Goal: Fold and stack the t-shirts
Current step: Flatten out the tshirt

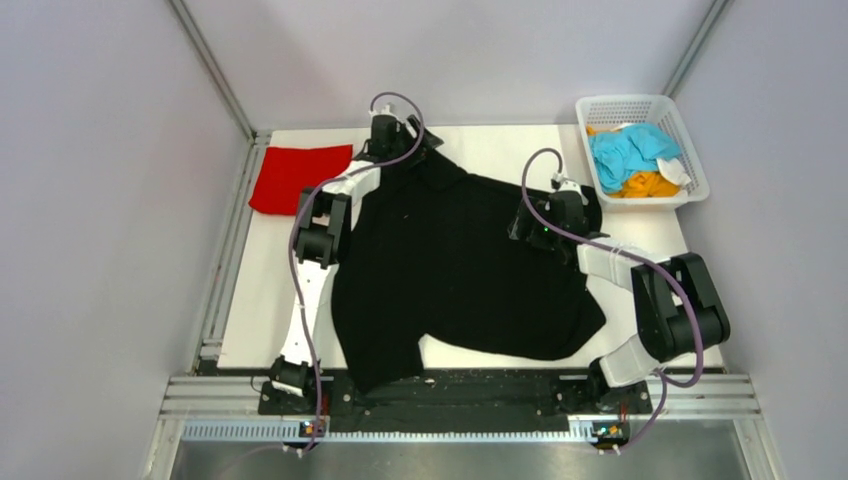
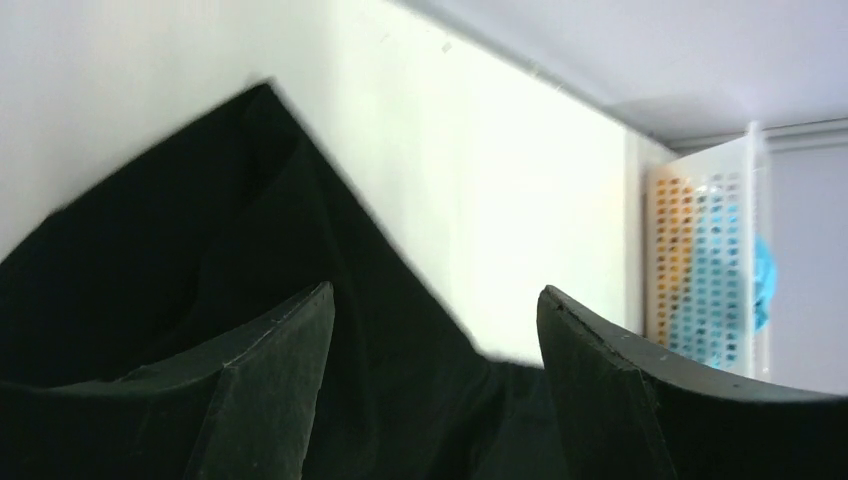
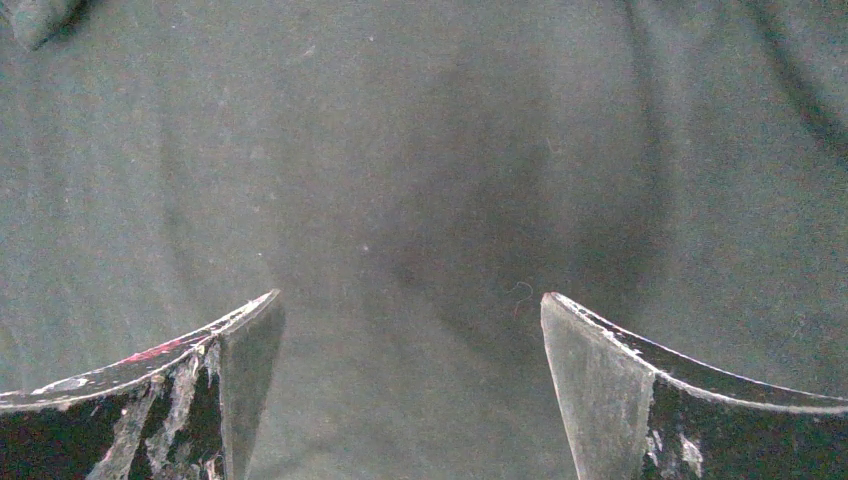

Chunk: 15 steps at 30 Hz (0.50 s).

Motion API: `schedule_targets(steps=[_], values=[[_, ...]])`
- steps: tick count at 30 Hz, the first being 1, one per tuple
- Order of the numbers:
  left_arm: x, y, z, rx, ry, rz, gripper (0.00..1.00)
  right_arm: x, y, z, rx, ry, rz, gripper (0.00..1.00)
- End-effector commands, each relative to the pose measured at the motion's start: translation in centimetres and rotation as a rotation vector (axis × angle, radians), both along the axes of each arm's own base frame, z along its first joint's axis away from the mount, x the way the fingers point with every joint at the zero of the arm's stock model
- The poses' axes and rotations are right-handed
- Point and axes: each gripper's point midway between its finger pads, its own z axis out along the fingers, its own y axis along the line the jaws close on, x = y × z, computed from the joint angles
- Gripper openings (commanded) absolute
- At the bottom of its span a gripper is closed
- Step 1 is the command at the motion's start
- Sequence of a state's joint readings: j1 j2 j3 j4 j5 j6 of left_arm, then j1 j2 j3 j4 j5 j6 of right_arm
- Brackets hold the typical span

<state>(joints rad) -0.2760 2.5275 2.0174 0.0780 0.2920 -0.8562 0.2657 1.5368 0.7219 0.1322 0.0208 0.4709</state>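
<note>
Flattening stage: black t-shirt point(image 1: 460, 270) sprawled skewed across tabletop point(image 1: 500, 145), one end over near edge. Both parted: left claw point(image 2: 435, 300) at far cloth corner, right claw point(image 3: 410, 300) close above shirt's right side. Pinch outer edges only, pull taut, square up before folding

A black t-shirt point(image 1: 450, 270) lies spread across the white table point(image 1: 500, 142) at frame centre, with the left arm point(image 1: 320, 235) and right arm point(image 1: 670, 300) reaching over it. A folded red t-shirt point(image 1: 295, 175) sits upper left. A white basket point(image 1: 620, 103) at upper right holds a light blue shirt point(image 1: 630, 150) and an orange shirt point(image 1: 650, 185).
</note>
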Motion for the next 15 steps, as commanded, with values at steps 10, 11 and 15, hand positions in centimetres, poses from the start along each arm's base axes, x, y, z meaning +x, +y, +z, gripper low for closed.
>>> schedule_targets(steps=[10, 11, 15], values=[[-1.5, 1.2, 10.8, 0.066, -0.195, 0.034, 0.86, 4.3, 9.4, 7.7, -0.496, -0.467, 0.613, 0.93], [-3.1, 2.7, 11.7, 0.104, -0.201, 0.079, 0.9, 4.8, 10.7, 8.3, -0.554, -0.529, 0.697, 0.93], [-11.1, 8.7, 9.1, 0.235, -0.086, 0.242, 0.99, 7.5, 15.0, 9.9, -0.649, -0.746, 0.908, 0.96]])
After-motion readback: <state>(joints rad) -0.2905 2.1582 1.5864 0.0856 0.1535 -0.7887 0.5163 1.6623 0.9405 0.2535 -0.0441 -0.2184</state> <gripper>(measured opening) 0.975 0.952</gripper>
